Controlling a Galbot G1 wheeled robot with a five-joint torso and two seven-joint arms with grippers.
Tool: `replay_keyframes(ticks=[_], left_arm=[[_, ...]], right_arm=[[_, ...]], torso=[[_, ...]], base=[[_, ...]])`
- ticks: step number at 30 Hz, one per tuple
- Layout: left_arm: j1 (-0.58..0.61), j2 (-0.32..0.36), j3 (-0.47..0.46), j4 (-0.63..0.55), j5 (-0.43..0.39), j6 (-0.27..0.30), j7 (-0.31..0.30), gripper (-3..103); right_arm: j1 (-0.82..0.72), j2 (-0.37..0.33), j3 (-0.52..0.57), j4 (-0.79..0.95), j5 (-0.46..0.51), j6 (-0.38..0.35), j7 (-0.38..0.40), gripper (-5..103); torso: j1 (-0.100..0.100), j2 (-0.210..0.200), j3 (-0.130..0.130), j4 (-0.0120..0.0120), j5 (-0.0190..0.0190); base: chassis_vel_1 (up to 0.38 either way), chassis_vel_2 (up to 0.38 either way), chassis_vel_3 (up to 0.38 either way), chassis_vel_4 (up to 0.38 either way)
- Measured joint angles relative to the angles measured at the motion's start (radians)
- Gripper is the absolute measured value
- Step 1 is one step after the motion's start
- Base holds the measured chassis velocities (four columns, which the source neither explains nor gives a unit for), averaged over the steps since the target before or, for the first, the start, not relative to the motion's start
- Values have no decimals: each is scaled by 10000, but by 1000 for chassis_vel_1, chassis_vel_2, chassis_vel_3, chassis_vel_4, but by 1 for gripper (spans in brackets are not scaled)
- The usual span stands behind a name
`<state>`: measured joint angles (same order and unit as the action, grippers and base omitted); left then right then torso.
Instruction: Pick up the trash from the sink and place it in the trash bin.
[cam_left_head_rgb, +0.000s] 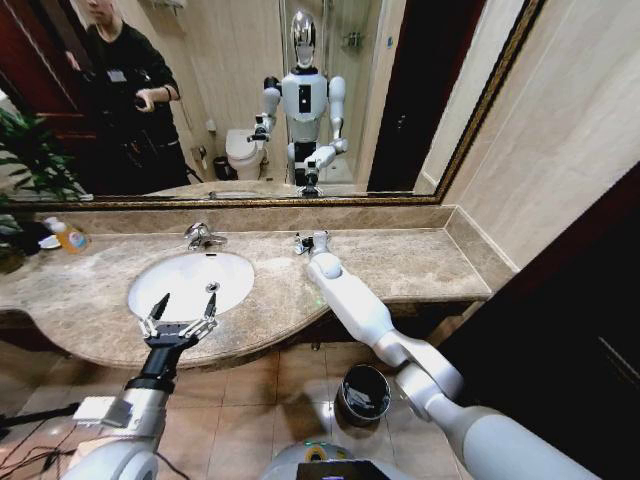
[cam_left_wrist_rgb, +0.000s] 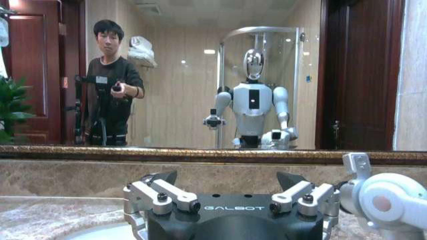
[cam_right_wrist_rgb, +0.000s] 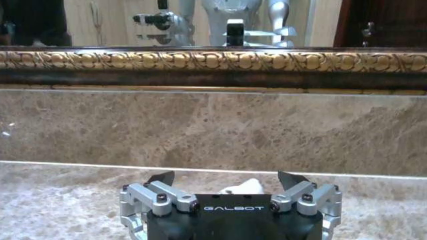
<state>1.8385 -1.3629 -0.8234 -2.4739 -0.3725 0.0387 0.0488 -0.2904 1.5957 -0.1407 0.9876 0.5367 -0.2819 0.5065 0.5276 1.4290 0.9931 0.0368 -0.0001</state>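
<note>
Marble counter (cam_left_head_rgb: 420, 265) carries the right gripper (cam_left_head_rgb: 306, 243), jaws apart over a white scrap (cam_right_wrist_rgb: 244, 186); left gripper (cam_left_head_rgb: 180, 318) spread at the sink (cam_left_head_rgb: 190, 283); bin (cam_left_head_rgb: 364, 392) on floor; drop straight, close squarely

A bathroom — a white oval sink (cam_left_head_rgb: 190, 283) with a chrome faucet (cam_left_head_rgb: 203, 236) sits in a beige marble counter (cam_left_head_rgb: 400, 265). A gilt-framed wall mirror (cam_left_head_rgb: 250, 100) above reflects a toilet (cam_left_head_rgb: 243, 152) and a glass shower enclosure.

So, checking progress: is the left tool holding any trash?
No. In the head view the left tool hangs open and empty over the sink.
</note>
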Motion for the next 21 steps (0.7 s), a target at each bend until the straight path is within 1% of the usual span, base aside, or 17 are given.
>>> replay_keyframes(ticks=[1,4,7,12,15,16,17,21], left_arm=[[0,0,0,0,0,0,0,100],[0,0,0,0,0,0,0,100],[0,0,0,0,0,0,0,100],[0,0,0,0,0,0,0,100],[0,0,0,0,0,0,0,100],[0,0,0,0,0,0,0,100],[0,0,0,0,0,0,0,100],[0,0,0,0,0,0,0,100]], right_arm=[[0,0,0,0,0,0,0,100],[-102,106,-208,18,377,-18,361,100],[-269,102,-302,194,636,-101,457,100],[-415,97,-326,312,726,-125,493,100],[-489,90,-336,471,874,-264,587,100],[-522,76,-348,527,914,-311,597,103],[-522,76,-348,527,914,-311,597,103],[-667,61,-388,668,951,-345,600,89]], torso=[[0,0,0,0,0],[-2,0,-1,0,1],[-1,1,0,0,2],[-2,1,0,0,1],[-1,1,0,0,1],[-1,1,0,0,1],[-1,1,0,0,1],[-1,1,0,0,1]], base=[[0,0,0,0],[0,0,0,0],[0,0,0,0],[0,0,0,0],[0,0,0,0],[0,0,0,0],[0,0,0,0],[0,0,0,0]])
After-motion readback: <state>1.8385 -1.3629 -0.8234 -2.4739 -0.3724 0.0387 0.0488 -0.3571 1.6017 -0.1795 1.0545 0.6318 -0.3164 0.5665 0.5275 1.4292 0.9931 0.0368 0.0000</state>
